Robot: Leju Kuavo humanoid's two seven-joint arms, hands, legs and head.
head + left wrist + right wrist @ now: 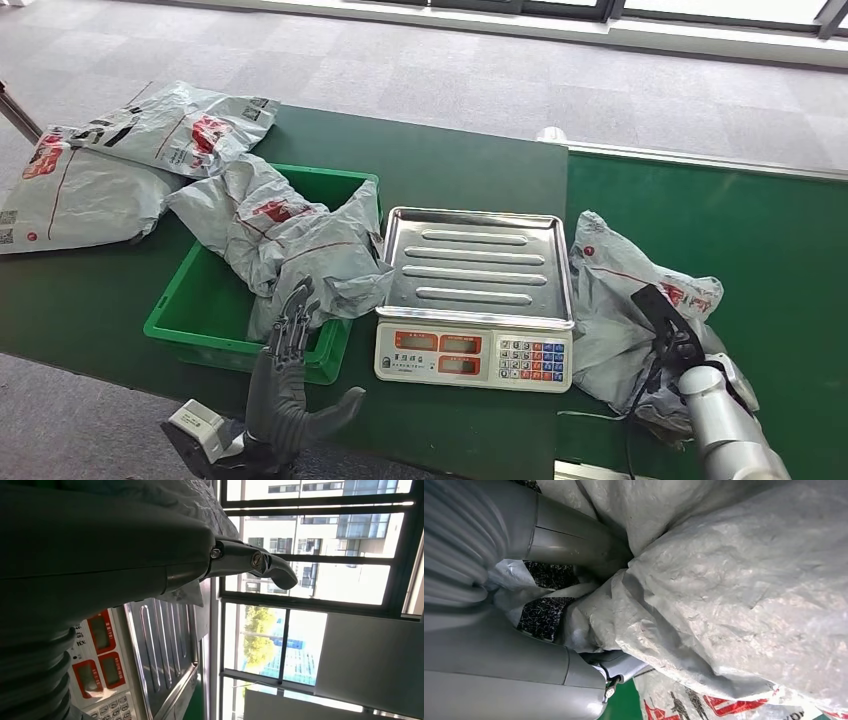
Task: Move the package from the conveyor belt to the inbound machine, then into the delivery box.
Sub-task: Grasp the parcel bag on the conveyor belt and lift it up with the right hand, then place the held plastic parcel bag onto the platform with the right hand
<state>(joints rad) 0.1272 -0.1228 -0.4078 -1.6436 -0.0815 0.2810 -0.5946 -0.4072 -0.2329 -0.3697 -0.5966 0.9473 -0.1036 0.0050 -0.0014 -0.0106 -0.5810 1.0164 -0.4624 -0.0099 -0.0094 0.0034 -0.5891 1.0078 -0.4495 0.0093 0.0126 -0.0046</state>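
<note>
Head view: the package, a crumpled grey mailer with red print, lies on the green belt just right of the scale. The right hand rests on top of the package's near right part, its dark fingers pressed into the plastic, with the silver forearm coming in from the lower right. In the right wrist view the thumb and a finger sink into folds of the package on either side of a bunched ridge, so the hand is grasping it; a strip of green belt shows underneath, and the package still lies on the belt.

The left hand hovers in front of the table's near edge, below the green bin, with its fingers spread and pointing up and nothing in it. In the left wrist view one finger juts out over the scale, whose steel tray and red displays are visible.

The scale's tray is bare. Two grey bags are slumped in the bin, draped over its right rim toward the scale. More bags lie on the dark green table to the left of the bin.
</note>
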